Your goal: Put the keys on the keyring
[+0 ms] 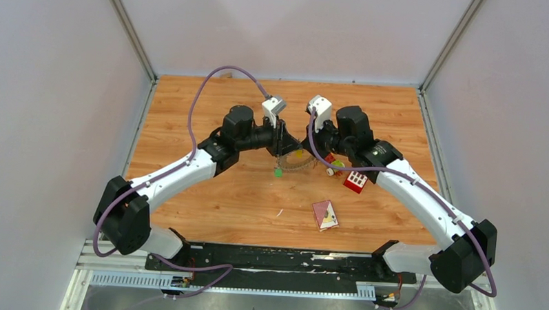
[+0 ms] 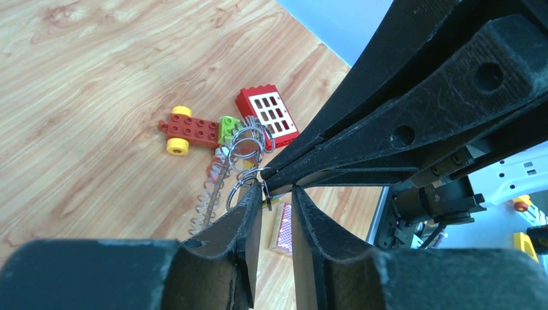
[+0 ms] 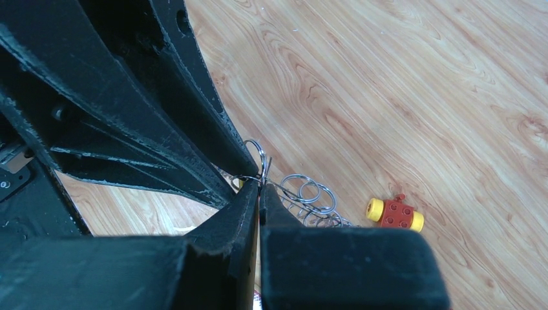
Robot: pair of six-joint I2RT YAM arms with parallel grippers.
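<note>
Pale grey walls (image 1: 53, 85) — wood-grain tabletop (image 1: 242, 209), evenly lit.

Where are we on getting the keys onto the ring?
Done: nothing I can confirm. In hand: right claw pinches a small wire ring, left claw parted right beside it, keyring just beyond. Left: the actual threading, which I cannot see finished.
</note>
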